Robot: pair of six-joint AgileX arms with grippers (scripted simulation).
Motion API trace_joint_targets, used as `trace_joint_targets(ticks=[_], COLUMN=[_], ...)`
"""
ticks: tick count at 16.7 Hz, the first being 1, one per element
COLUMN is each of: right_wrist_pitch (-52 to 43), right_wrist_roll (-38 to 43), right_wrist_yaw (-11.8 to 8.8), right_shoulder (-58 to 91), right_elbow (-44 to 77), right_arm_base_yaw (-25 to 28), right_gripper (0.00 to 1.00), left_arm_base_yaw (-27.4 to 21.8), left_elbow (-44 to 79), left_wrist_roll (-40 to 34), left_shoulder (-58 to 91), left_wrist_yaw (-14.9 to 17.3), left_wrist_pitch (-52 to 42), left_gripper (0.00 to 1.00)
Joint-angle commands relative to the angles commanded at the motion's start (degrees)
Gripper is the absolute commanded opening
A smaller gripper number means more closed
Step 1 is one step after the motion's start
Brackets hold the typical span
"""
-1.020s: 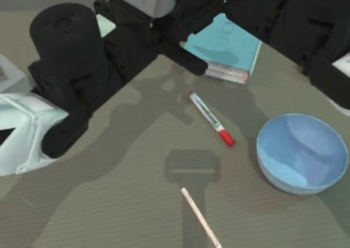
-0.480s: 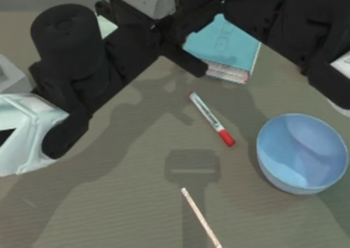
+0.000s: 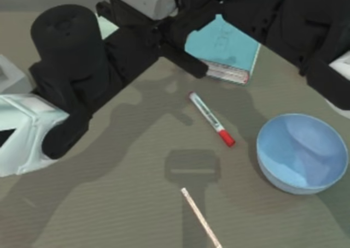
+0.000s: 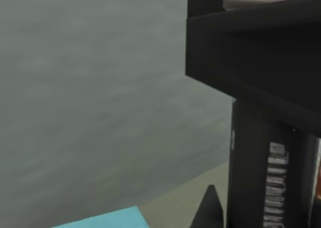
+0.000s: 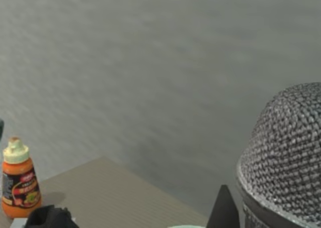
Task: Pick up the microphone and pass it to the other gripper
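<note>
microphone (image 5: 288, 152): held up near the far edge of the table (image 3: 109, 204), about the middle, where my two arms meet. in the right wrist view its grey mesh head sits close to the camera. in the left wrist view its black handle (image 4: 256, 173) stands beside my left gripper's pointed tip.
writing on microphone: pale grey lettering runs along the handle. i cannot read it.
left gripper (image 3: 158, 37): reaching in from the left, right by the microphone. i cannot tell whether it is clamped on it.
right gripper (image 3: 191, 21): reaching in from the right, right by the mesh head. i cannot tell its grip either.
book (image 3: 229, 46): teal cover, lying flat under the meeting grippers, page edges facing the near side. i see faint marks on the cover, not legible.
marker (image 3: 210, 118): white with a red cap, lying slantwise in the middle of the table. there is dark print on its barrel, too small to read.
bowl (image 3: 301, 152): blue, upright, on the right side, well apart from the marker.
stick (image 3: 201, 218): thin, pale wood, running off the near edge.
sauce bottle (image 5: 17, 183): orange with a pale green cap, standing on the table in the right wrist view. its red label has print i cannot make out.
pale object (image 3: 22, 128): white and teal, at the left edge. i cannot tell what it is.
</note>
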Motion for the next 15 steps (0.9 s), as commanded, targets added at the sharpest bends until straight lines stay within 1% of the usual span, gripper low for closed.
trace_joint_targets(ticks=[7, 15], right_wrist_pitch=[0.00, 0.00], right_wrist_roll=[0.00, 0.00], right_wrist_yaw=[0.00, 0.00], right_shoulder=[0.00, 0.00], right_elbow=[0.00, 0.00], right_arm_base_yaw=[0.00, 0.00], right_gripper=[0.00, 0.00], left_arm_base_yaw=[0.00, 0.00], left_elbow=[0.00, 0.00], left_wrist_roll=[0.00, 0.00], left_shoulder=[0.00, 0.00], left_wrist_yaw=[0.00, 0.00], left_wrist_pitch=[0.00, 0.00], left_gripper=[0.00, 0.60])
